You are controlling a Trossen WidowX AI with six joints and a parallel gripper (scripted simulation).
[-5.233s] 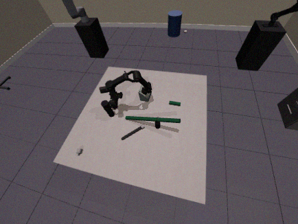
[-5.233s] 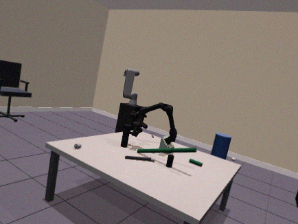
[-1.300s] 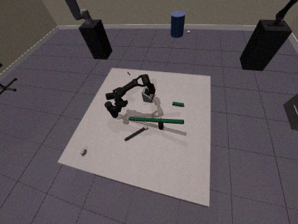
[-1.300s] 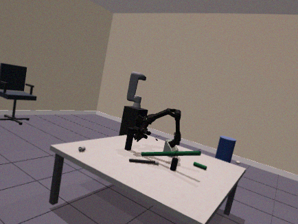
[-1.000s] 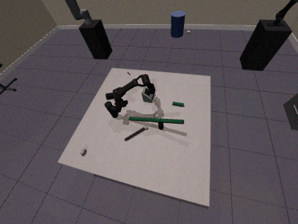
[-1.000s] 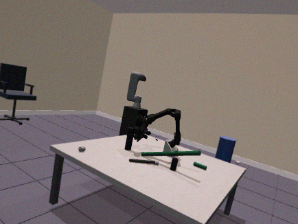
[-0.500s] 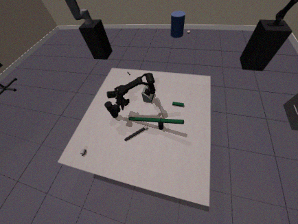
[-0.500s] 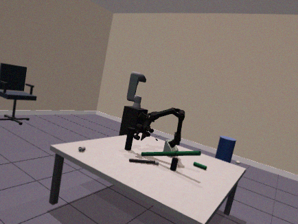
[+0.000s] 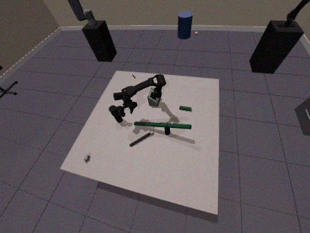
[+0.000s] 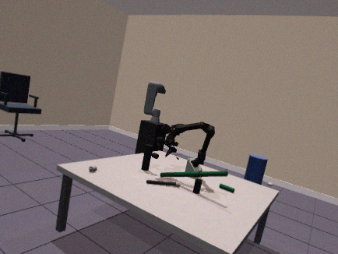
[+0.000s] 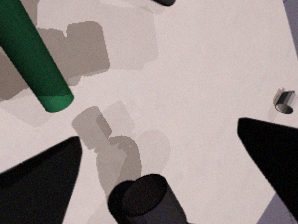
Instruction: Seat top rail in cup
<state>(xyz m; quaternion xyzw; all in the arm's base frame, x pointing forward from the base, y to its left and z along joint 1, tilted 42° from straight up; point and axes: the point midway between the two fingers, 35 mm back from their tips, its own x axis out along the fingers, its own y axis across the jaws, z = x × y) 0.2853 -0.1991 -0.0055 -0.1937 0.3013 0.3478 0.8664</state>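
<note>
The green rail (image 9: 153, 124) (image 10: 212, 174) (image 11: 35, 60) lies across the short dark post (image 9: 167, 131) (image 10: 197, 187); the loop cap is too small to make out. The rail's near end shows in the wrist view, apart from any cup. The big dark post (image 9: 117, 115) (image 10: 146, 160) stands upright at the left. A dark cup (image 10: 155, 156) juts from its side. In the wrist view a dark round cylinder (image 11: 150, 196) that seems to be this cup is low between the fingers. The band is unclear. My gripper (image 9: 133, 108) (image 10: 171, 149) (image 11: 160, 134) is wide open and empty, above and beside the cup, off the rail.
A dark rod (image 9: 141, 139) (image 10: 161, 182) lies in front of the rail. A short green piece (image 9: 185, 108) (image 10: 227, 188) lies behind it. A small metal fitting (image 9: 86, 158) (image 10: 93, 169) (image 11: 285, 102) lies near the table's left edge. A grey-green block (image 9: 153, 99) is at the arm's base.
</note>
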